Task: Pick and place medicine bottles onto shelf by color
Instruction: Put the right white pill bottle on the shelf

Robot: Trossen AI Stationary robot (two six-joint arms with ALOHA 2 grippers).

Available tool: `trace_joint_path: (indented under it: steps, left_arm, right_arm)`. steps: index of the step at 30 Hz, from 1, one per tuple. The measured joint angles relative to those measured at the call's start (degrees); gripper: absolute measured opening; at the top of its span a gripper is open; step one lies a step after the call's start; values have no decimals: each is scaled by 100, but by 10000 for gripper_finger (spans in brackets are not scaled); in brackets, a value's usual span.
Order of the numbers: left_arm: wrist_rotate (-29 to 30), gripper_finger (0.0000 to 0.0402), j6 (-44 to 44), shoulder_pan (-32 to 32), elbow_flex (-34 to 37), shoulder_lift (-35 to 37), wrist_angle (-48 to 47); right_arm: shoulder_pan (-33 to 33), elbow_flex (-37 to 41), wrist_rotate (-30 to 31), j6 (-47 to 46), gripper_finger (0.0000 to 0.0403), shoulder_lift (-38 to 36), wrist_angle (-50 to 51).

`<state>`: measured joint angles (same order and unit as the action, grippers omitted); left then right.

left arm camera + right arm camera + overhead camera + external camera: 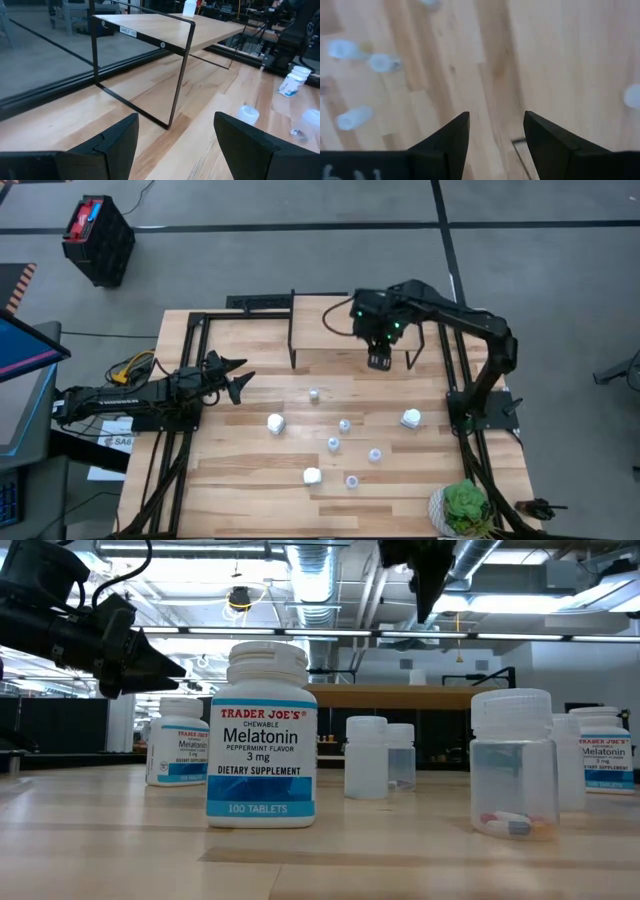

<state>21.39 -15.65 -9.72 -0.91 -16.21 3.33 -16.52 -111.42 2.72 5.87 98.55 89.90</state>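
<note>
White Melatonin bottle (261, 735) label legible only low, both arms' fingers spread, grasping nothing.

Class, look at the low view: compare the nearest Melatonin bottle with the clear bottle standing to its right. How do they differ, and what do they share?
The Melatonin bottle is opaque white; the clear bottle is see-through. The Melatonin bottle carries a printed blue and white label; the clear bottle has none. The Melatonin bottle hides its contents; the clear bottle shows a few capsules at the bottom. Both stand upright on the table, capped.
</note>
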Motion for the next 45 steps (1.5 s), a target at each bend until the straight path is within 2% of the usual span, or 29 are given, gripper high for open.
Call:
trace_joint_path:
  steps: [6, 13, 18, 22, 27, 31, 38, 45]
  left_arm:
    - [1, 247, -265, 0, 0, -10, 0]
    - [2, 247, -288, -2, 0, -7, 2]
    - [2, 247, -239, 0, 0, -17, 0]
    - [2, 247, -222, -2, 0, -17, 0]
    - [2, 247, -222, -1, 0, -17, 0]
    - [0, 247, -220, -1, 0, -17, 0]
    - [0, 247, -218, -1, 0, -19, 0]
    - [0, 247, -216, 0, 0, -17, 0]
  right_arm:
    - [728, 285, 0, -163, 199, -583, -9]
    - [1687, 1492, 2, -1045, 189, -1705, -266]
    - [2375, 2481, 6, -2140, 183, -2355, -984]
    - [2816, 3130, 14, -2663, 179, -2582, -1803]
    - [3151, 3759, 19, -2650, 177, -2488, -2956]
    - [3226, 3893, 21, -2641, 178, -2070, -3354]
    - [3172, 3891, 26, -2283, 175, -1091, -3722]
    - [3191, 3893, -116, -2219, 172, -440, -3369]
